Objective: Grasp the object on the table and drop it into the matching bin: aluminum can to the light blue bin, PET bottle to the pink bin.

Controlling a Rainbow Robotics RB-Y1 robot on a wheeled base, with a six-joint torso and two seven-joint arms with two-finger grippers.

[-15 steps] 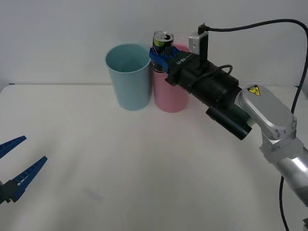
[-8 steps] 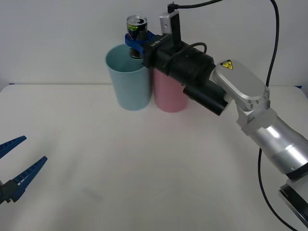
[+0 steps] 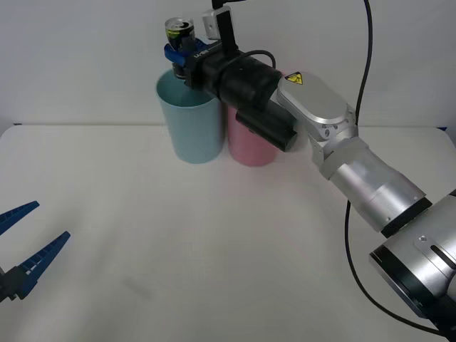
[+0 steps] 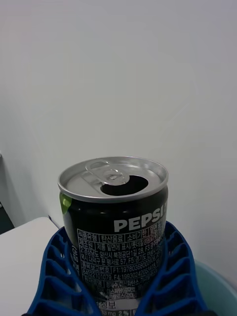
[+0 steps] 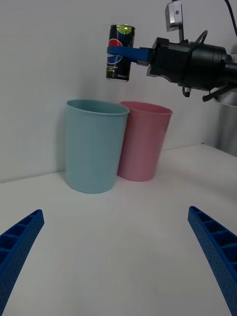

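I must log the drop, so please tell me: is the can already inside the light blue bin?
Not yet. The right gripper holds the can upright in the air, above the light blue bin's rim.

A lab-like test bench: bare white table, blank white wall

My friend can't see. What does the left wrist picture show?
The right tool holds a small dark aluminum can upright in the air above the light blue bin. The pink bin stands right beside it on the white table, and the left tool's open blue fingers wait in front.
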